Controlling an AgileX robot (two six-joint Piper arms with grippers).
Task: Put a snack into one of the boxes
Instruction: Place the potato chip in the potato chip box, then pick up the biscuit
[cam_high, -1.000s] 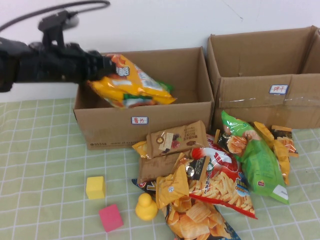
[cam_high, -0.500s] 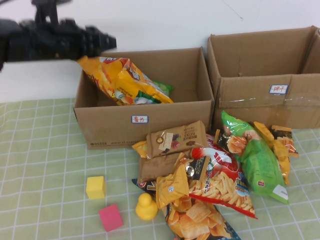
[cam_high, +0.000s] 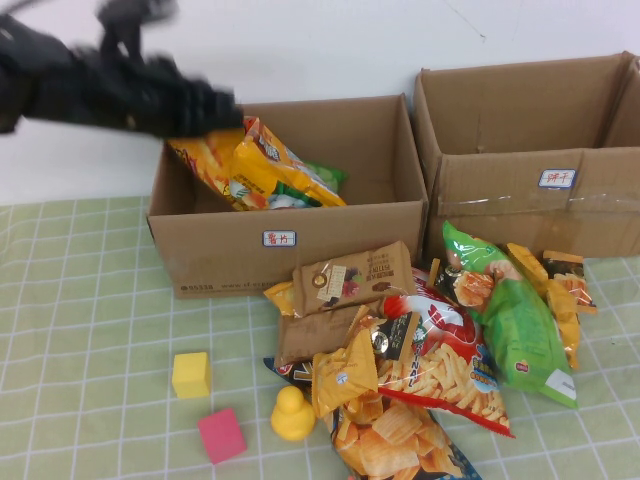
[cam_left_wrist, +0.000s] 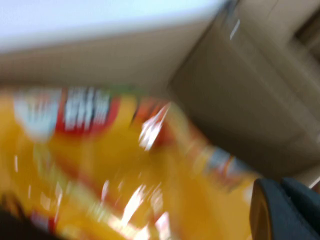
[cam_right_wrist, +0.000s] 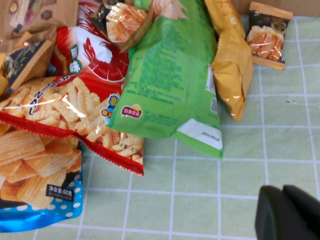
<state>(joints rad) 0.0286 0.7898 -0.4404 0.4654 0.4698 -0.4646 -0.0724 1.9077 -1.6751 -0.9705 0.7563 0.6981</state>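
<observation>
Two brown cardboard boxes stand at the back, the left box (cam_high: 230, 255) and the right box (cam_high: 500, 195), each with a small white label. A yellow snack bag (cam_high: 258, 165) leans inside the left box; it fills the blurred left wrist view (cam_left_wrist: 115, 175). My left gripper (cam_high: 215, 108) hovers over the left box's back left corner, just above the bag's top; its edge shows in the left wrist view (cam_left_wrist: 285, 210). My right gripper (cam_right_wrist: 290, 215) is shut and empty above the tablecloth, close to a green bag (cam_right_wrist: 170, 85); it is out of the high view.
A pile of snack bags lies in front of the boxes, with a red chips bag (cam_high: 440, 360) and the green bag (cam_high: 520, 325). A yellow cube (cam_high: 191, 374), a pink cube (cam_high: 221, 434) and a yellow duck (cam_high: 292, 414) sit on the checked cloth.
The yellow bag went from held above the left box to leaning inside it. My left gripper rose a little and shifted slightly sideways over the box.
</observation>
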